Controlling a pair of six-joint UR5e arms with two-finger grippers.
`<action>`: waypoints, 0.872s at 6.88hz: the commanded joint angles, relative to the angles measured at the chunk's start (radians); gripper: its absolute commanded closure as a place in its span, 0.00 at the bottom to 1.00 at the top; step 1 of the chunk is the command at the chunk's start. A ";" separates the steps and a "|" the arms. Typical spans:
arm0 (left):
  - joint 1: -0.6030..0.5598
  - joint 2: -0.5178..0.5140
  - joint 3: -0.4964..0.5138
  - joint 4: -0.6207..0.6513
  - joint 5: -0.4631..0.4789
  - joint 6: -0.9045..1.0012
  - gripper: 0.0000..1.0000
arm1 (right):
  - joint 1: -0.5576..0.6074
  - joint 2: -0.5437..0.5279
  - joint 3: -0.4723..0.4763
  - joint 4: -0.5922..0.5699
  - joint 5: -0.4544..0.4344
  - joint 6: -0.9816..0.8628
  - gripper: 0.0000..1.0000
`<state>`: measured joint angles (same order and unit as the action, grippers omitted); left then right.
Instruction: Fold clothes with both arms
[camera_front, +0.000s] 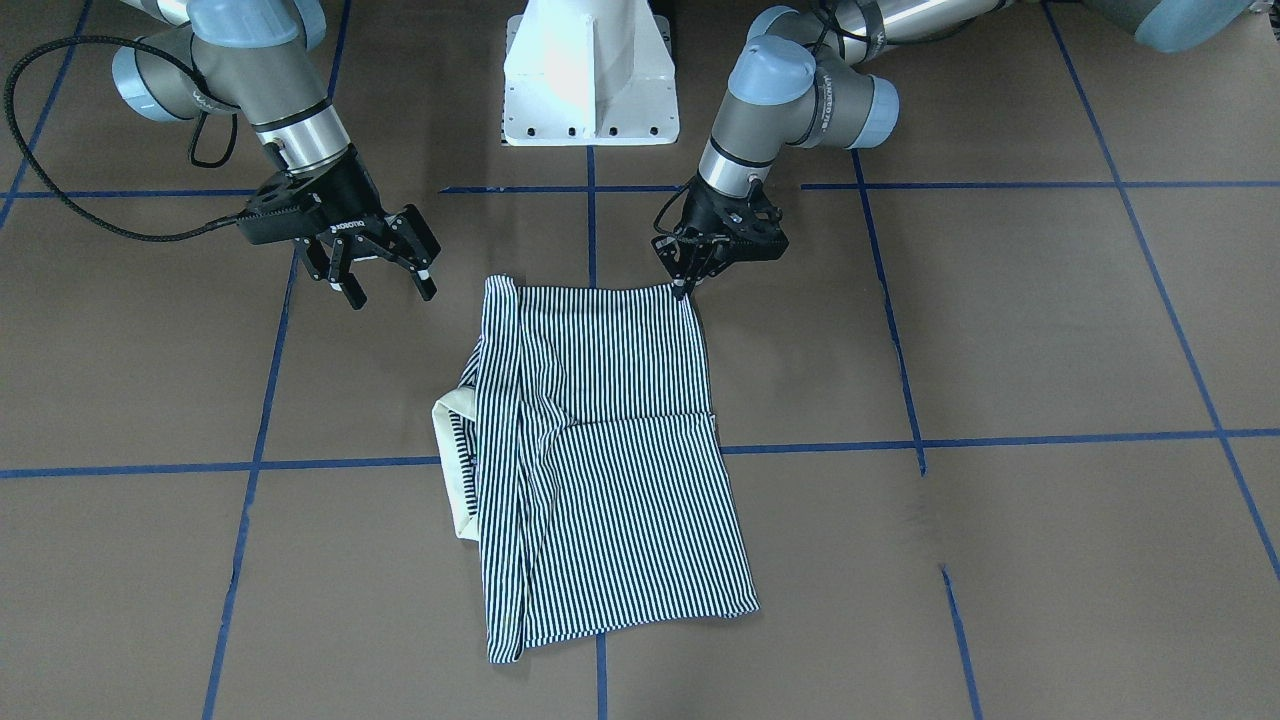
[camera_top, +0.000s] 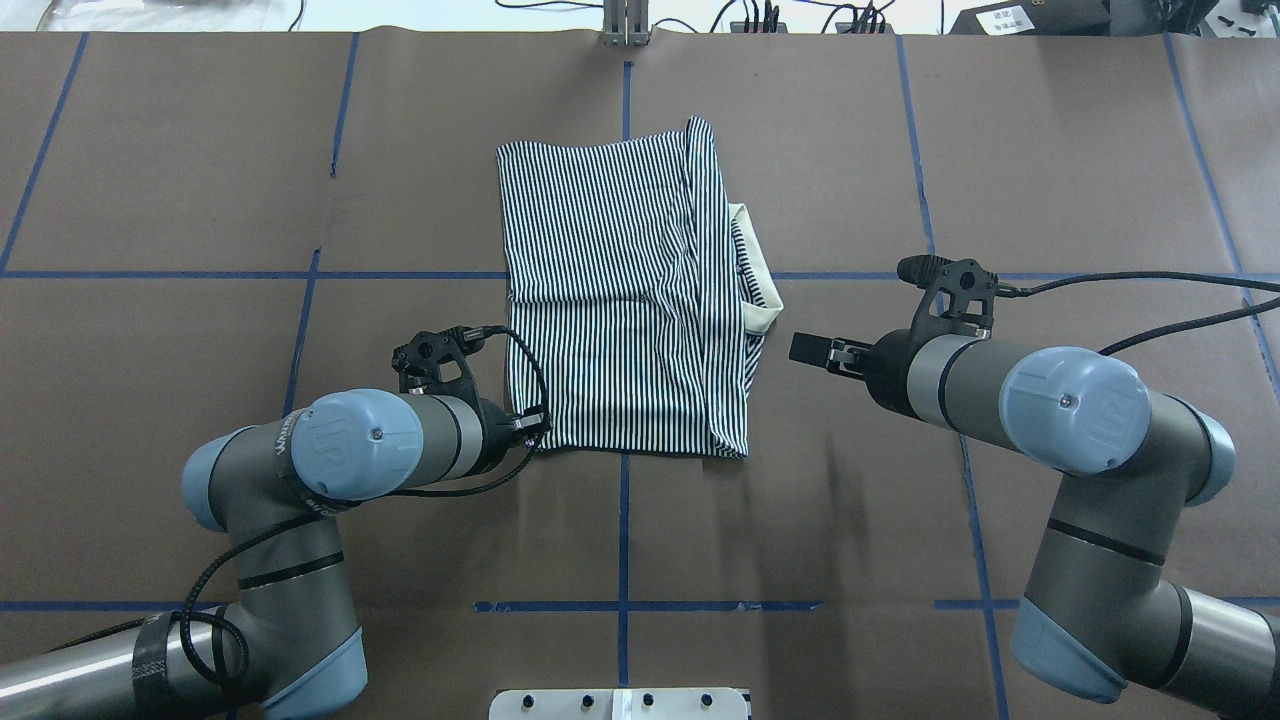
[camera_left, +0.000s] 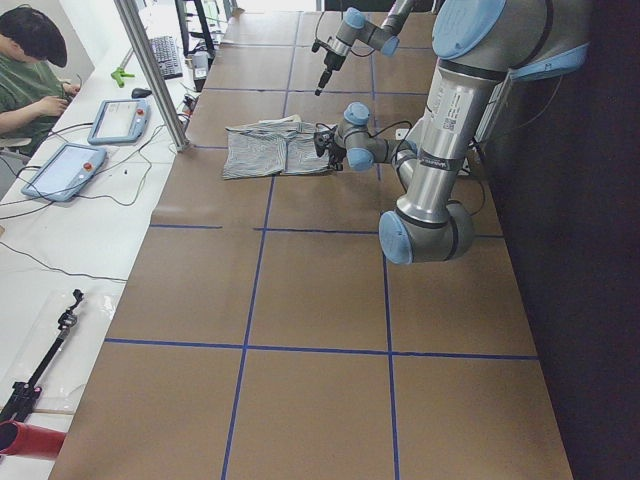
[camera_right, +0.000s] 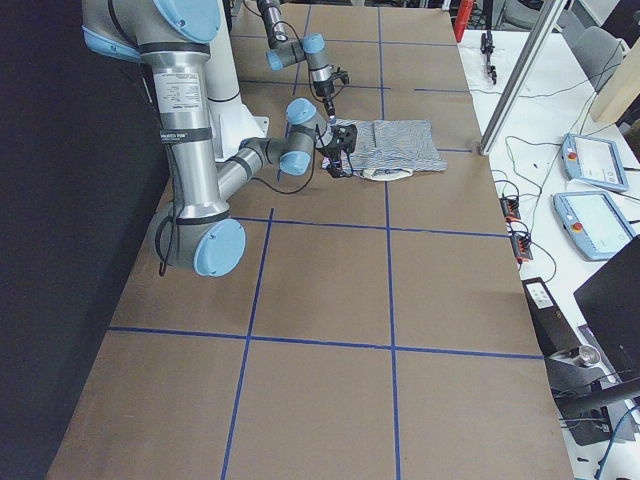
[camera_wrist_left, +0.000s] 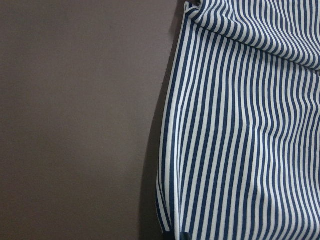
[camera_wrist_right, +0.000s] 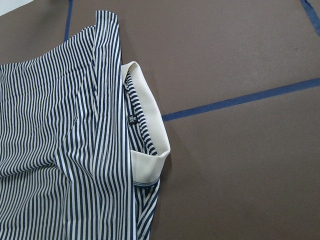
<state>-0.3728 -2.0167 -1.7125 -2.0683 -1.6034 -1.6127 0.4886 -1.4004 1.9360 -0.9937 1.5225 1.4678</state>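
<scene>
Left gripper (camera_front: 684, 286) looked pinched shut on the polo shirt (camera_front: 610, 450) at one near corner. The right gripper (camera_front: 386, 280) hung with fingers spread, holding nothing, just beside the opposite near corner. The folded shirt lay mid-table with its long axis running away from the robot and its cream collar (camera_front: 455, 470) poking out on the right gripper's side. That free corner therefore lay inward from the right gripper, the nearer one. Count: one shirt, and one left arm (camera_front: 800, 100) and one right arm (camera_front: 250, 70), each with one gripper.
</scene>
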 joint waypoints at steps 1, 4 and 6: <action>0.000 -0.008 -0.007 0.000 -0.001 0.001 1.00 | -0.018 0.071 -0.002 -0.111 -0.004 0.177 0.06; 0.002 -0.010 -0.006 -0.001 -0.003 0.001 1.00 | -0.093 0.319 -0.060 -0.463 -0.042 0.363 0.19; 0.000 -0.010 -0.007 -0.001 -0.001 0.001 1.00 | -0.094 0.420 -0.179 -0.543 -0.035 0.358 0.16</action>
<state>-0.3721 -2.0263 -1.7185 -2.0693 -1.6050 -1.6122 0.3975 -1.0480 1.8236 -1.4757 1.4857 1.8231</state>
